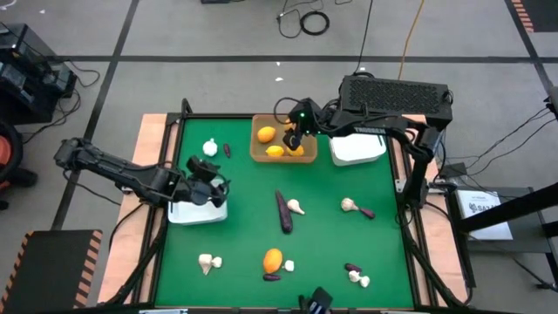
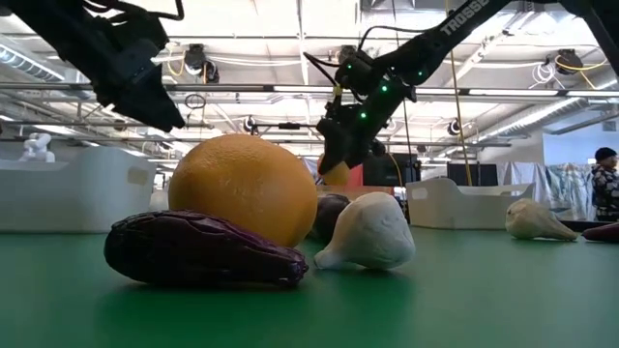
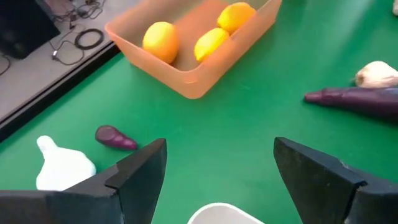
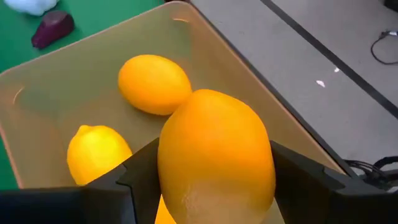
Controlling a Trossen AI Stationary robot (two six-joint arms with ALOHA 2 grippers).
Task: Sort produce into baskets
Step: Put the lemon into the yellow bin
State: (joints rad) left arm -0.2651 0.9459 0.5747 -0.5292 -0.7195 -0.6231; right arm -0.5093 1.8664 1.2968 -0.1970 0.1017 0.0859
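Right wrist view shows our right end effector [image 4: 214,180] opening around a smooth, waxy orange fruit [image 4: 214,155], hanging over the tan basket [image 4: 37,106]. Three more citrus pieces lie inside it: an orange one [image 4: 153,83] and two yellow lemons [image 4: 98,152]. From above, we see this basket at the far edge of the green surface [image 1: 253,218], with a white basket [image 1: 357,150] beside it.

We judge the risk to be in the release: the fruit is round and slick, so dropped from too high it could bounce off the pieces below, or roll over the low, thin plastic wall.

Our left end effector [image 3: 217,180] hovers with fingers spread wide and nothing between them, over the other white basket [image 1: 196,212] at the left edge.

Unsorted produce remains scattered: a ridged, pale garlic bulb [image 2: 368,235], a matte, wrinkled purple piece [image 2: 203,253] and a dimpled orange [image 2: 244,188] near the front.
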